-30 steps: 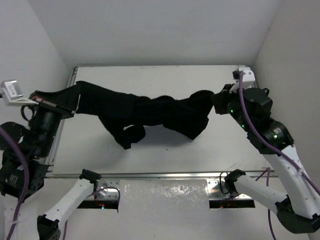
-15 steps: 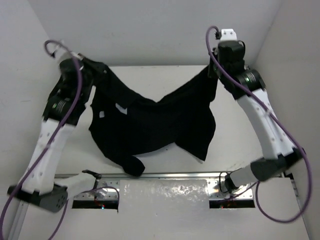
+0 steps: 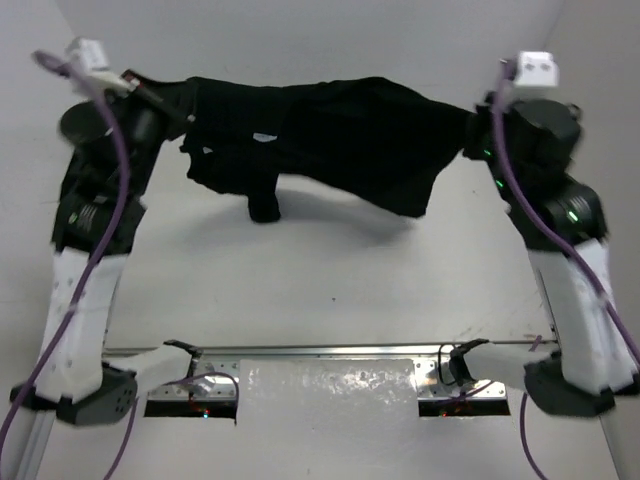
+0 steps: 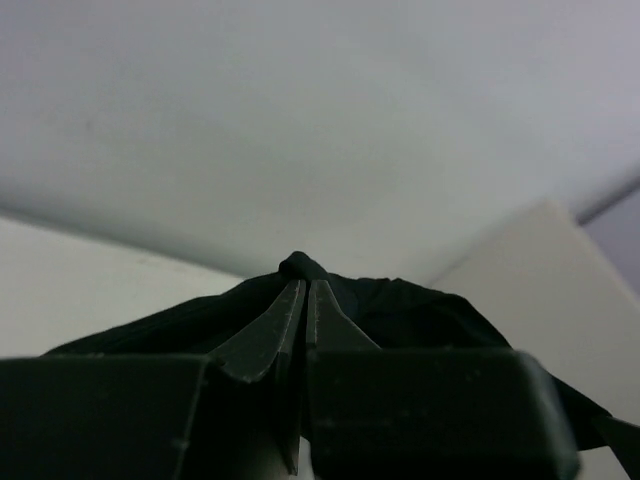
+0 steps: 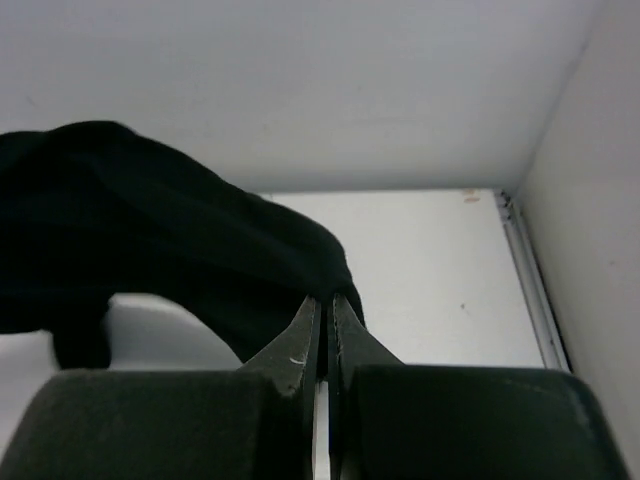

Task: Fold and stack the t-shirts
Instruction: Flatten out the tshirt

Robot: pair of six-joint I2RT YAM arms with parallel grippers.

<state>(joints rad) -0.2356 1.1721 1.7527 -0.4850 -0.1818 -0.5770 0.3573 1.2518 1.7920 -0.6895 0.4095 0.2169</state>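
Early stage: the black t-shirt hangs unfolded in the air above the far counter, stretched left to right; all folding and stacking remain. Both arms reach high and wide apart. The left end effector and right end effector each pinch a cloth edge.

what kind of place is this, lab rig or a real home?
Likely a lab test cell: a white table boxed in by plain white walls, a metal rail at its near edge, and one black t-shirt held up between the left gripper and right gripper.
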